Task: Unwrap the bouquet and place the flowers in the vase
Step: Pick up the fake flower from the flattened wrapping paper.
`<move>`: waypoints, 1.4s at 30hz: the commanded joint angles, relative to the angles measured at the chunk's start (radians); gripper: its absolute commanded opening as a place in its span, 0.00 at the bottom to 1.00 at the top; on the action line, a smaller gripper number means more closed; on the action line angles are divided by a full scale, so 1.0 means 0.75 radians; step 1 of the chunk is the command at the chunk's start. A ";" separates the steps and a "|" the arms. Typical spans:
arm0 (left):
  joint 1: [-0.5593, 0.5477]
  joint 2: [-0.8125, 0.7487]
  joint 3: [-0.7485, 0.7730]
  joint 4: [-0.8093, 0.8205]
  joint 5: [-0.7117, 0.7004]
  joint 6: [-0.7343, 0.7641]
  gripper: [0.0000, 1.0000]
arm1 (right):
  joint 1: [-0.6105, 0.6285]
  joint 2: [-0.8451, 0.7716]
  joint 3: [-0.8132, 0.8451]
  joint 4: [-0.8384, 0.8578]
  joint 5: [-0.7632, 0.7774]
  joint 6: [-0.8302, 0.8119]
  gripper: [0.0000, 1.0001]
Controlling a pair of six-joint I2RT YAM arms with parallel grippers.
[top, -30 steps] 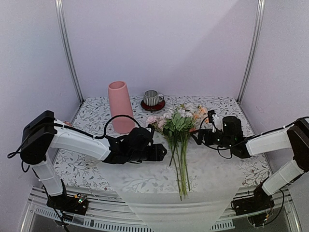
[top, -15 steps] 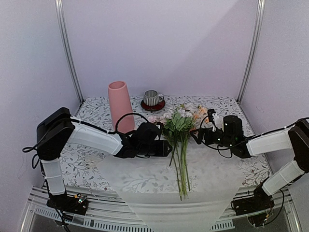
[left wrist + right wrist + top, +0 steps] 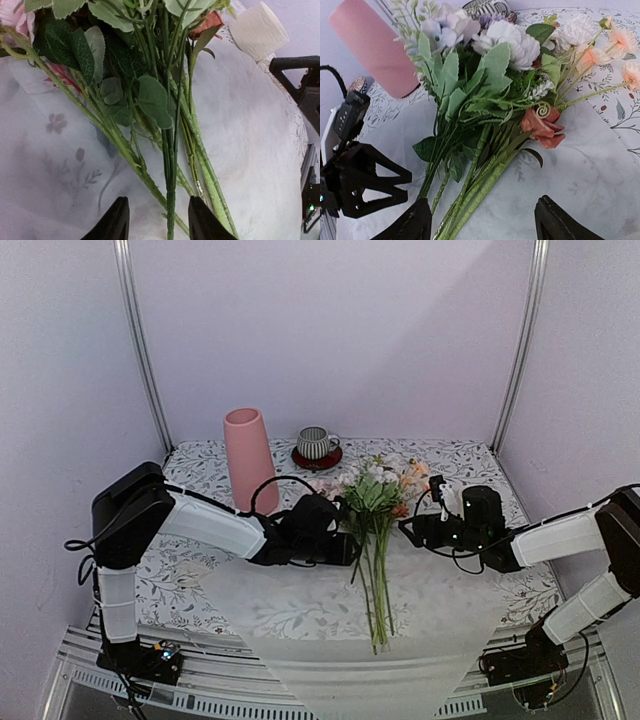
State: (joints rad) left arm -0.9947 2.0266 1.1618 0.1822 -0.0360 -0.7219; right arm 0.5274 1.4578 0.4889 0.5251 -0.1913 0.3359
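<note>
Colour notes, this moment.

- Vase [image 3: 249, 460], 10 o'clock on the table: matte pink, plain.
- Flowers [image 3: 372, 502], centre: green stems and leaves. Blooms are pink, peach, white and pale lavender, with one orange-red.
- Mug [image 3: 317, 443], 12 o'clock: light and dark vertical stripes, probably grey, though it is small in the top view.
- Saucer [image 3: 317, 459] under the mug: dark red.
- Table cover [image 3: 200, 475]: white with a grey leaf-and-flower print.
- Wrapping paper [image 3: 330, 605], 6 o'clock under the stems: translucent white, the print showing faintly through.
- Left arm [image 3: 205, 523] and right arm [image 3: 560, 532]: white shells, black joints.
- Left gripper [image 3: 159, 222] and right gripper [image 3: 480, 220]: black.
</note>
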 commanded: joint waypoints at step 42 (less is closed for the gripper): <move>0.086 -0.143 -0.122 0.193 0.246 0.054 0.28 | 0.022 0.371 0.163 0.120 -0.483 0.256 0.51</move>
State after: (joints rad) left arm -0.9413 2.0377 1.1236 0.2958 0.1726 -0.7021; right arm 0.5289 1.6897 0.5728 0.5613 -0.5339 0.4152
